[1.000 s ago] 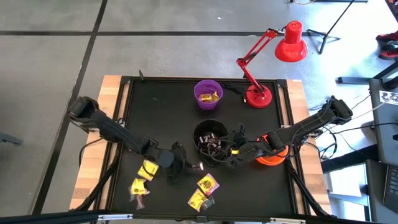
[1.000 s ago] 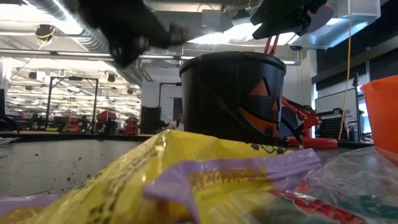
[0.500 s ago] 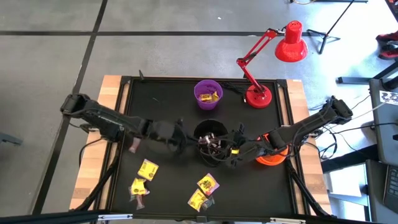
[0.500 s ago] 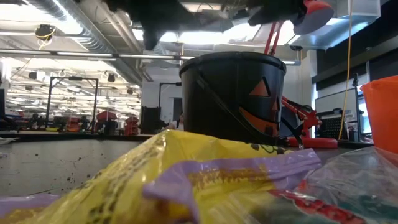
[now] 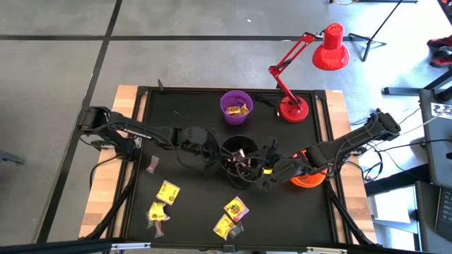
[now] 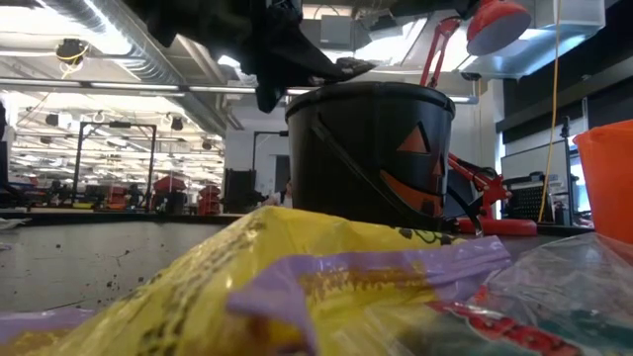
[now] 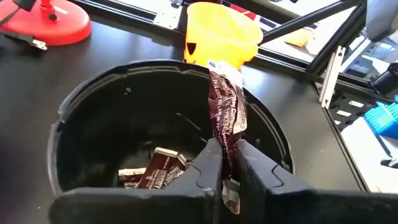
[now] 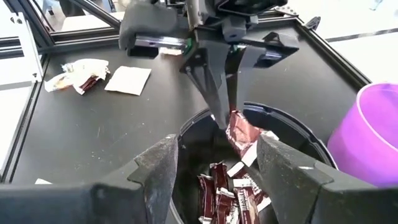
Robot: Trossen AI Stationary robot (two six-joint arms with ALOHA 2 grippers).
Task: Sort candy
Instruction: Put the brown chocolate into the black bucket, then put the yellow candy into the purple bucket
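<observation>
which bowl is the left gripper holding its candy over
The black bowl in the table's middle: the left gripper pinches a brown candy above it, not above the purple bowl or orange bowl.

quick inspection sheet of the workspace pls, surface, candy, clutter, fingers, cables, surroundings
surface: black table top, wooden side strips.
job's things: brown candy held over the black bowl, more brown pieces inside; yellow candies loose at the front; yellow ones in the purple bowl; orange bowl at the right.
clutter: red lamp.
grippers: left gripper fingers pinch the brown candy; right gripper open above the black bowl.
cables: lamp cord.
surroundings: grey floor; someone's shoes seen at the upper right edge.
</observation>
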